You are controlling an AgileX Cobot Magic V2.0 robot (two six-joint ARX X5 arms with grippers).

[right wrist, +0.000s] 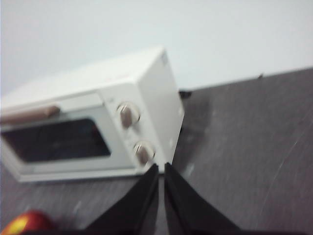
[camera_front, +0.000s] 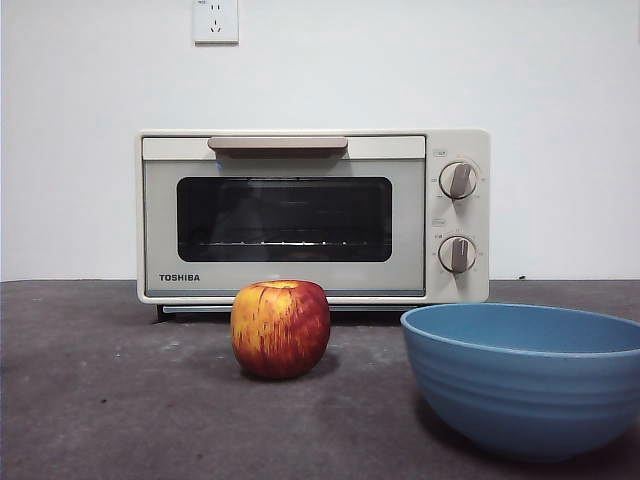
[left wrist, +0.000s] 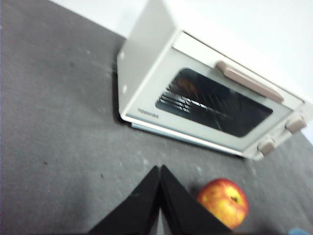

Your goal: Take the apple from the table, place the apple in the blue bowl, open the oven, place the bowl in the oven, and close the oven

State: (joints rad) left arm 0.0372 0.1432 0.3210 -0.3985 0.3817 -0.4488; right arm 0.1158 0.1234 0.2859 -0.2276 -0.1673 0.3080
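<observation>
A: Where's the apple (camera_front: pixel 280 328)?

B: On the worktop (camera_front: pixel 110 400), in front of the shut oven (camera_front: pixel 312 215), with the blue bowl (camera_front: pixel 525 378) off to one side and nothing in it.

A: And the arms?

B: Both are up and away. The left gripper (left wrist: pixel 160 172) has its fingers pressed together with the apple near them; the right gripper (right wrist: pixel 162 169) looks nearly shut too.

A: How should it pick?

B: I'd spread the left fingers wide, come down over the apple's middle, and squeeze across its widest part so it can't roll.
</observation>
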